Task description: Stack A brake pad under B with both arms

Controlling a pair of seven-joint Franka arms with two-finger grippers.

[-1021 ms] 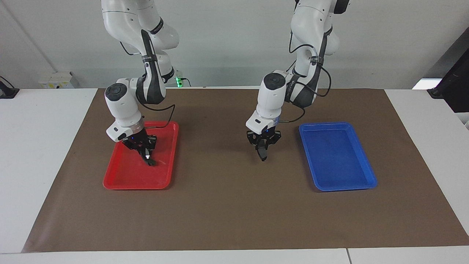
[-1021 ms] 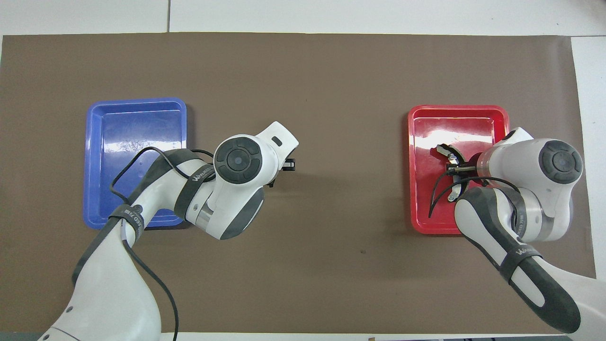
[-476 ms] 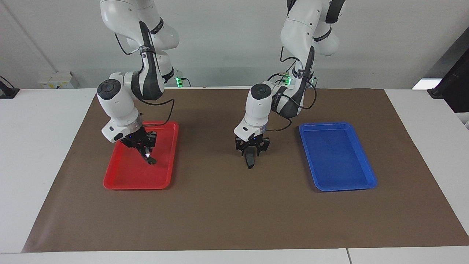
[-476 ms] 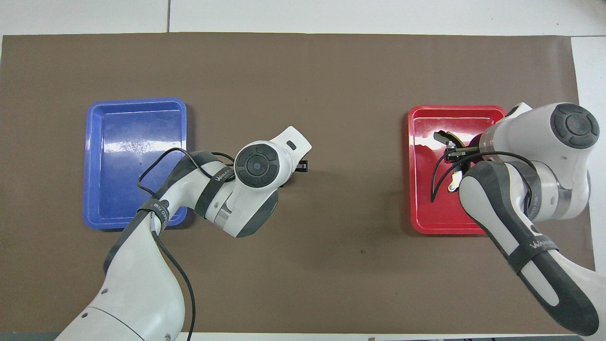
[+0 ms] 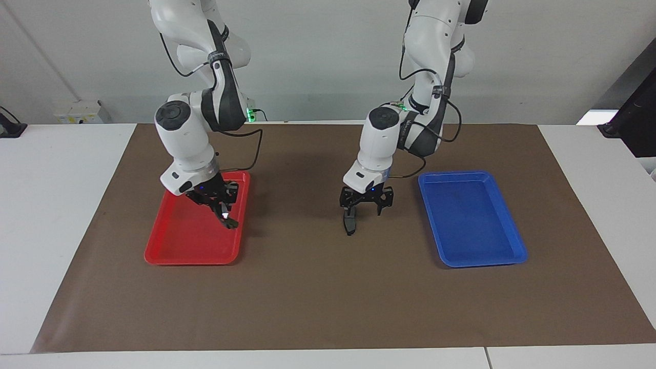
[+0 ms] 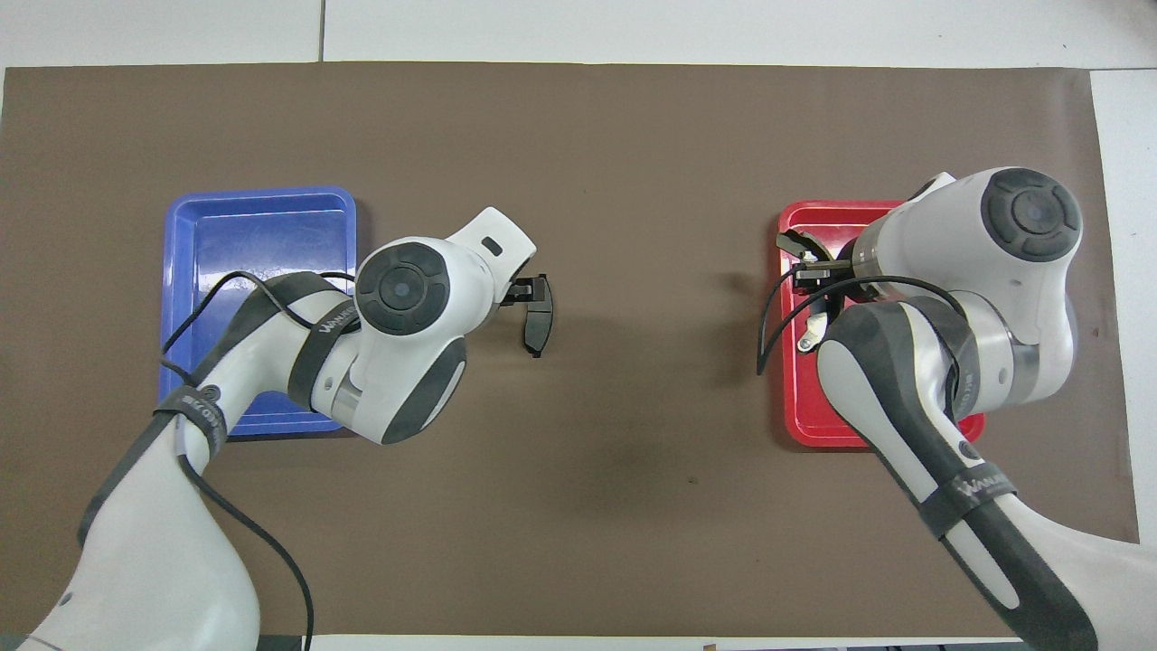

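Note:
The A brake pad (image 5: 349, 223), a short dark-grey pad, is at the middle of the brown mat and also shows in the overhead view (image 6: 539, 324). My left gripper (image 5: 366, 204) is open just over it, and the pad is under the finger nearer the right arm's end. I cannot tell whether that finger touches the pad. My right gripper (image 5: 218, 205) is shut on B (image 5: 228, 221), the curved black piece with a white spot. It holds B in the air over the red tray's (image 5: 174, 246) edge nearest the table's middle. B also shows in the overhead view (image 6: 794, 242).
A blue tray (image 5: 471, 220) with nothing in it lies on the mat toward the left arm's end. The red tray holds nothing else that I can see. A brown mat (image 5: 328, 297) covers most of the white table.
My left gripper has opened and shifted a little toward the blue tray, leaving the pad at the mat's middle. My right gripper has carried B toward the table's middle, across the red tray.

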